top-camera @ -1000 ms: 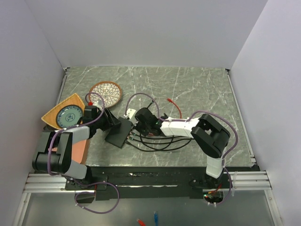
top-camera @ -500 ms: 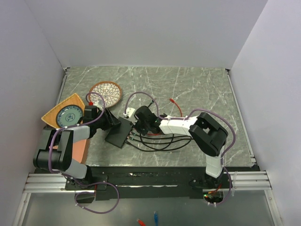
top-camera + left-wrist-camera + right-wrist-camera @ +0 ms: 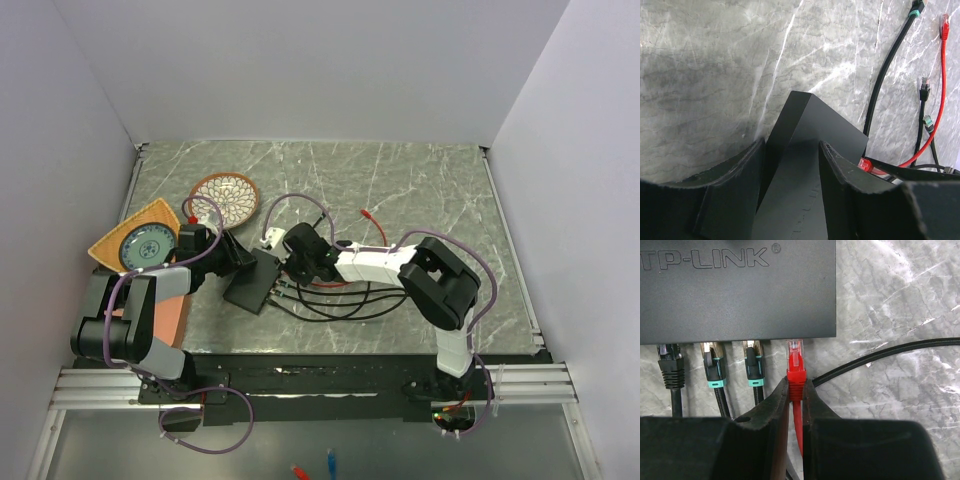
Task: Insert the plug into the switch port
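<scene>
The switch (image 3: 252, 282) is a flat black box; its lettered top fills the upper part of the right wrist view (image 3: 740, 295). Three black plugs (image 3: 712, 367) sit in sockets along its edge. My right gripper (image 3: 796, 386) is shut on the red plug (image 3: 795, 371), whose clear tip meets the switch's edge at the socket beside them. From above, the right gripper (image 3: 292, 262) is at the switch's right side. My left gripper (image 3: 791, 145) straddles the switch's other end (image 3: 825, 125), and the box fills the gap between the fingers (image 3: 742, 175). The red plug (image 3: 865, 164) peeks out past it.
A round patterned dish (image 3: 225, 198) and an orange triangular plate (image 3: 140, 240) lie at the left rear. Black cables (image 3: 330, 305) loop on the marble in front of the right arm. The red cable's free end (image 3: 362, 213) lies behind it. A white piece (image 3: 270, 238) is by the switch.
My right gripper has moved left with the red plug, up to the switch's socket edge. The left gripper's jaws have narrowed a little around the switch.
</scene>
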You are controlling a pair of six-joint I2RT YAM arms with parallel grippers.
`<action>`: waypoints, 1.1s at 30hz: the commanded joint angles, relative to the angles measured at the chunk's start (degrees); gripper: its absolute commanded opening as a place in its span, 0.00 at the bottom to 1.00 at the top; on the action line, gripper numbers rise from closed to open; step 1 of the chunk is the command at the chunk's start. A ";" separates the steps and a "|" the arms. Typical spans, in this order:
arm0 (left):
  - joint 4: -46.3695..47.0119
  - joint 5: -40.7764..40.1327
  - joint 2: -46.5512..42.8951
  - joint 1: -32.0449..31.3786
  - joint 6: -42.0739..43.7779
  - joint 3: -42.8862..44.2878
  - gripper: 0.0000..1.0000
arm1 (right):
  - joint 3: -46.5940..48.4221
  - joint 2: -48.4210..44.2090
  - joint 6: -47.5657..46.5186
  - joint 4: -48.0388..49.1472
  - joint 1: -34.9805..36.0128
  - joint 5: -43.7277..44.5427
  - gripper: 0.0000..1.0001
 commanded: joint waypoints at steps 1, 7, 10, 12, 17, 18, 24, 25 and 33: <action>1.76 2.92 0.75 -0.26 -0.60 0.96 0.52 | 2.28 2.63 0.28 -1.53 -0.18 1.03 0.00; 1.76 3.19 0.92 -0.17 -0.78 1.48 0.54 | 3.86 3.51 -1.47 -4.60 -0.09 1.30 0.00; 1.85 3.27 1.01 -0.26 -0.78 1.66 0.55 | 4.65 3.78 -2.09 -5.66 -0.09 1.74 0.00; 1.85 3.36 1.10 -0.17 -0.95 1.66 0.57 | 4.92 3.86 -2.88 -6.27 -0.09 1.39 0.00; 2.11 3.71 1.27 -0.17 -1.04 1.84 0.60 | 7.46 5.36 -3.58 -8.74 0.09 1.48 0.00; 2.03 3.62 1.27 -0.17 -1.04 1.92 0.60 | 7.81 5.53 -3.76 -9.35 0.26 1.91 0.00; 2.29 4.24 1.45 -0.17 -1.30 2.01 0.62 | 10.01 6.85 -4.90 -11.90 0.61 3.32 0.00; 2.29 4.41 1.54 -0.17 -1.22 2.10 0.63 | 10.45 7.38 -5.08 -12.60 0.70 3.67 0.00; 2.55 5.11 2.33 -0.17 -1.22 2.80 0.64 | 10.72 7.21 -5.00 -12.35 1.23 5.26 0.00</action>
